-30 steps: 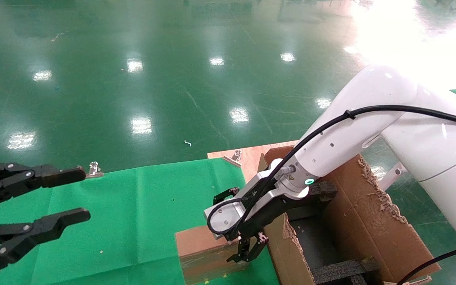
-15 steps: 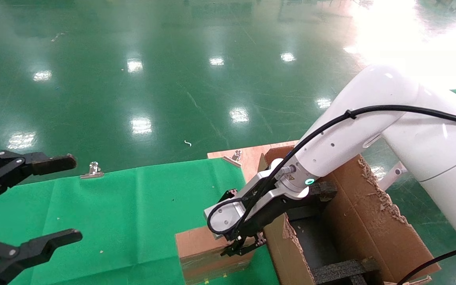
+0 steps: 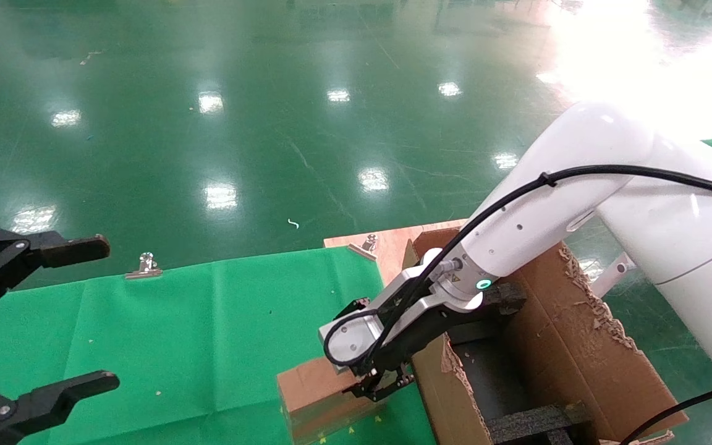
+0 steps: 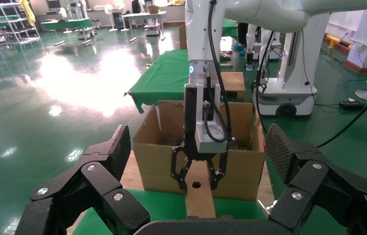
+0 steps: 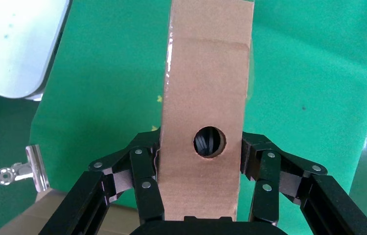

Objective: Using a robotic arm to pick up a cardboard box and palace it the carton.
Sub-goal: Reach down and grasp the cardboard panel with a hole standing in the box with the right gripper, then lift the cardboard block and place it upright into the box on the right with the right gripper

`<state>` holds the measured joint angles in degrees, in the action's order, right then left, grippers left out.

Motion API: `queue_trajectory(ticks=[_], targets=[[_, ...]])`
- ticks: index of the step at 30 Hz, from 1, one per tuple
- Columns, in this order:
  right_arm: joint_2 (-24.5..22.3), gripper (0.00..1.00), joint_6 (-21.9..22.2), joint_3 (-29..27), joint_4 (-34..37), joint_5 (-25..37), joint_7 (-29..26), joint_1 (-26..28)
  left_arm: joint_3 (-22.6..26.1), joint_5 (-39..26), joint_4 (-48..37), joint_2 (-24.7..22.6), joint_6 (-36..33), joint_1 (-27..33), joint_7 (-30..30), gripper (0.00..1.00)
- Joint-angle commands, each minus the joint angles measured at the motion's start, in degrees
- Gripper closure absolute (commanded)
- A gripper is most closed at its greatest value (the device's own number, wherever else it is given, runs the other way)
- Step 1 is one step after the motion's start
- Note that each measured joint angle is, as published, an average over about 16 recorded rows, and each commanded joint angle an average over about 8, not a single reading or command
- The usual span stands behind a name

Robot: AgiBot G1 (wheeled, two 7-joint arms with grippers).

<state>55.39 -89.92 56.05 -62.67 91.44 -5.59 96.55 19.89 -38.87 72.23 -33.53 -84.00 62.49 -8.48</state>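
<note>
The right gripper [image 3: 376, 386] clamps the cardboard box [image 3: 316, 395] on the green cloth, with the carton [image 3: 569, 346] immediately right; the left gripper [image 3: 34, 321] hangs wide apart, far left.

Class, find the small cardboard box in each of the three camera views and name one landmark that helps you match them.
Head view: cardboard box at the bottom centre, under the right gripper, beside the carton.
Left wrist view: low centre, narrow face with round hole showing, in front of the carton.
Right wrist view: centre, clamped between the fingers.
Shared landmark: the round hole, seen in both wrist views.
</note>
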Motion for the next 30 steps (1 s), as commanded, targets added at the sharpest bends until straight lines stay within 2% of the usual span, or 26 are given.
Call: queue_trajectory(ticks=[1,9,19,30], targets=[[-0.23,1.00,0.02,-0.17,0.11,-0.22,-0.18,0.24,0.00,0.00,0.00,0.00,0.00,0.00,0.00,0.00],[-1.73,1.00,-0.97,0.56,7.47,-4.10,3.11,10.93,0.01,0.00,-0.01,0.00,0.00,0.00,0.00,0.00],[-1.94,1.00,-1.34,4.80,19.17,-9.88,10.39,24.74,0.01,0.01,-0.01,0.00,0.00,0.01,0.01,0.00],[-1.74,1.00,-1.50,12.90,27.60,-15.60,17.36,30.53,0.02,0.01,-0.01,0.01,0.00,0.01,0.01,0.00]])
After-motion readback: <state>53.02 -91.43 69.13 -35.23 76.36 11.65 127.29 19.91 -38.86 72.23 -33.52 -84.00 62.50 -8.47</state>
